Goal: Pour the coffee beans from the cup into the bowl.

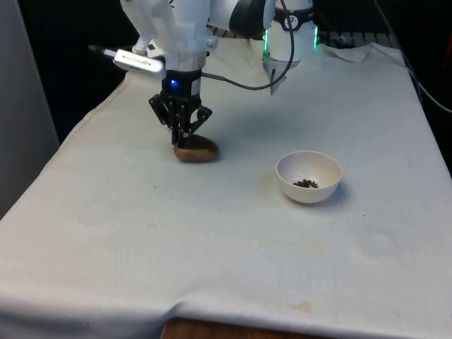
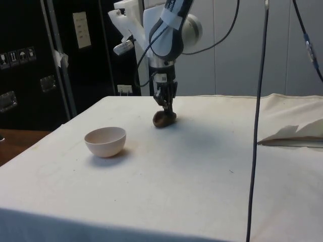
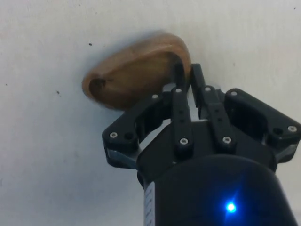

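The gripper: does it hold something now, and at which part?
Yes. The gripper is shut on the wooden cup, pinching its rim, one finger inside and one outside.

This is a robotics lab or test room, not a home or a kitchen. A white robot arm [image 2: 169, 30] with exposed cables [image 2: 260, 101] is mounted at the end of a bench [image 1: 212, 240] draped in a plain white cloth, and black curtains [image 1: 63, 42] close off the space behind it. In the side view, tall dark cabinets [image 2: 30, 60] carry paper labels [image 2: 81, 29] and small warning pictograms [image 2: 17, 56], beside plain pale wall panels [image 2: 242, 45]. The bench holds just a white bowl [image 1: 308, 176] and a wooden cup [image 1: 196, 149], laid out as for a trial.
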Available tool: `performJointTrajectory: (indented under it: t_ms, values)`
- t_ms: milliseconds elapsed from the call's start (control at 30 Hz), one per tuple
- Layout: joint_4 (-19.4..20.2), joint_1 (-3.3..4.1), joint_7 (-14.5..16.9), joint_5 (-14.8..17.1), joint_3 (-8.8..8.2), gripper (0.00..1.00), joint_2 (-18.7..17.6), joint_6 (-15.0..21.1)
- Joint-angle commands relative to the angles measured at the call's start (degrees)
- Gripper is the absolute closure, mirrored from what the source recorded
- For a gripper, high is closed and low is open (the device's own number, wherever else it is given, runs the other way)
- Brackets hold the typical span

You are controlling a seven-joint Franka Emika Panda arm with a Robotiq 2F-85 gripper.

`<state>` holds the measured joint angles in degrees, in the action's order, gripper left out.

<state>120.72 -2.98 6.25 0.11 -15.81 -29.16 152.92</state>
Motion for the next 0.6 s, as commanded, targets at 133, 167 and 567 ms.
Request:
performJointTrajectory:
  t_ms: [133,167,567]
  values:
    - [0.0,-0.69,1.0,1.0,0.69,0.71,0.1,0.0]
    - [0.0,-0.63,1.1,1.0,0.69,0.61,0.1,0.0]
    - [0.0,-0.46,1.2,1.2,0.46,0.01,0.1,0.0]
